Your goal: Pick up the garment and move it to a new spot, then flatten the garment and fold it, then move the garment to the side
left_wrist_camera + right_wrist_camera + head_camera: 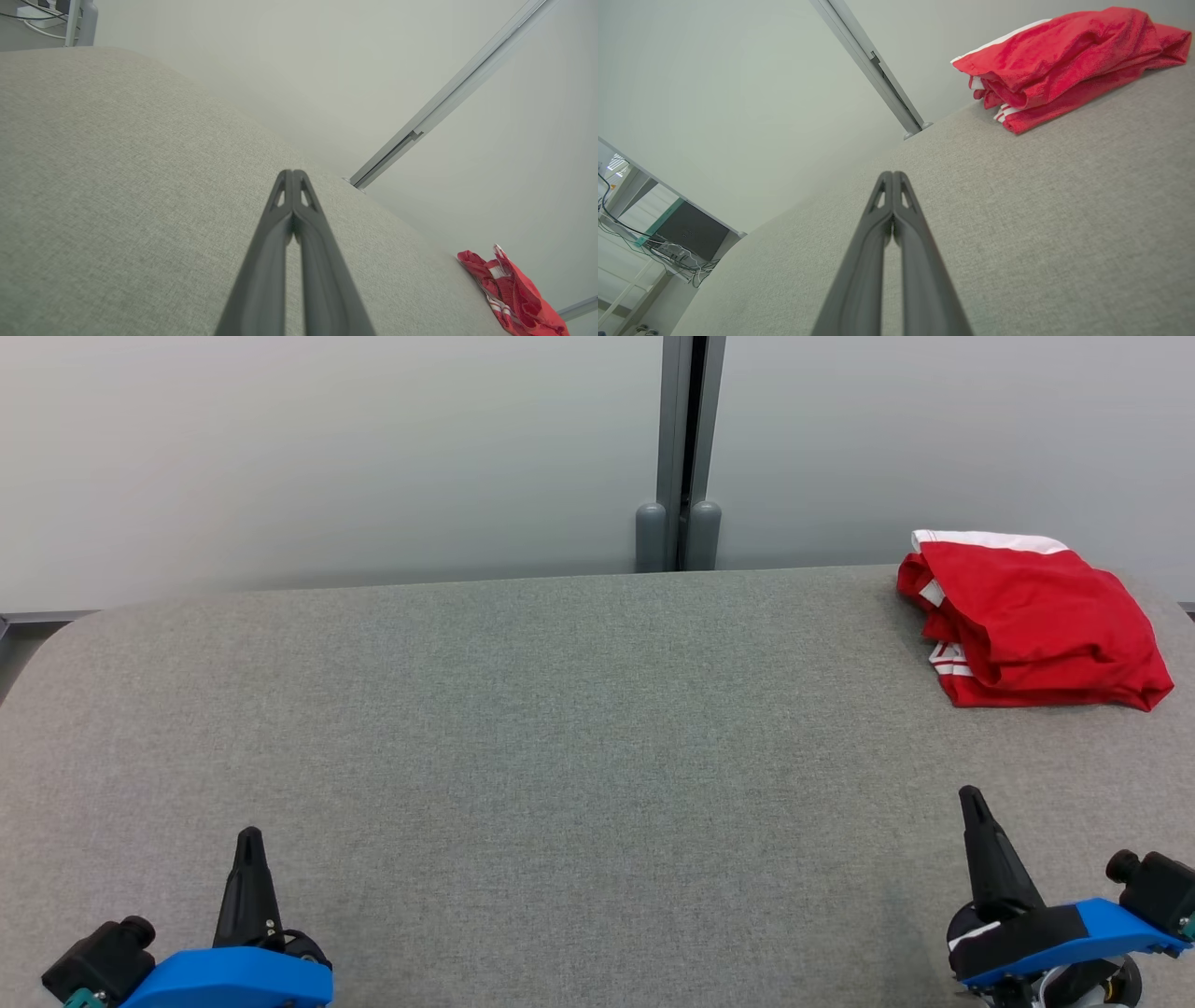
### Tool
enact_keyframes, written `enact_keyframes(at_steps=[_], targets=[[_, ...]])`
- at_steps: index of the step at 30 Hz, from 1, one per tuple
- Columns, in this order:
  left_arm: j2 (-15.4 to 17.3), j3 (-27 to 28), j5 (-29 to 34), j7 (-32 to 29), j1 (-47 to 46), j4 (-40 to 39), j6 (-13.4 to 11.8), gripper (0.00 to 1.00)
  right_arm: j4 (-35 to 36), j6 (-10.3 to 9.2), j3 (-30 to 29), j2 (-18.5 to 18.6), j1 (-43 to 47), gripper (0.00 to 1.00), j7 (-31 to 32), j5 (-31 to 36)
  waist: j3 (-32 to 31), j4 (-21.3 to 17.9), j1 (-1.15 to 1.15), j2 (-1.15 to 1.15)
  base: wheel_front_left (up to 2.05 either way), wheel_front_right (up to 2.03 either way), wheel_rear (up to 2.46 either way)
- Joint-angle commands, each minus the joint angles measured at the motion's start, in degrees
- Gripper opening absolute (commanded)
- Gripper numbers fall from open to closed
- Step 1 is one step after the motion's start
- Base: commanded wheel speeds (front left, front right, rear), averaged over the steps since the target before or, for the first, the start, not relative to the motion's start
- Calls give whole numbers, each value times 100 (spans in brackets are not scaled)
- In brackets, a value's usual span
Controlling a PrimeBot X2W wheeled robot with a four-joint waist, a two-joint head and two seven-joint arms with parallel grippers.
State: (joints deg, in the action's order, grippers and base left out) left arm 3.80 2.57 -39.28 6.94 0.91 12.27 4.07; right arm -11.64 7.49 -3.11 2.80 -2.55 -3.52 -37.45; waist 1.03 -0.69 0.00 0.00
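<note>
The garment (1032,621) is red with white stripes, folded into a thick bundle at the far right corner of the grey table (560,728). It also shows in the left wrist view as the garment (514,294) and in the right wrist view as the garment (1064,60). My left gripper (249,835) is at the near left, shut and holding nothing, its tips together in its wrist view (292,173). At the near right my right gripper (971,795) is shut and empty too, fingertips meeting (893,174), well short of the garment.
A pale wall with a grey vertical post (681,448) stands behind the table's far edge. In the right wrist view, a shelf with cables (658,242) sits beyond the table's left end. The table's far left corner (65,625) is rounded.
</note>
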Motion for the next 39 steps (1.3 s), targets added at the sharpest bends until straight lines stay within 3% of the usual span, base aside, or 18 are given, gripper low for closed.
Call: enact_keyframes(at_steps=[1, 39], targets=[[27, 23, -158, -33, -176, -63, 23, 0, 64, 0, -29, 11, -177, 0, 36, -164, -1, 1, 0, 0, 0, 0, 0], [-33, 224, -2835, -727, -485, 61, 200, 0, -92, 1, -198, 13, -296, 0, 548, -2935, -36, 30, 0, 0, 0, 0, 0]])
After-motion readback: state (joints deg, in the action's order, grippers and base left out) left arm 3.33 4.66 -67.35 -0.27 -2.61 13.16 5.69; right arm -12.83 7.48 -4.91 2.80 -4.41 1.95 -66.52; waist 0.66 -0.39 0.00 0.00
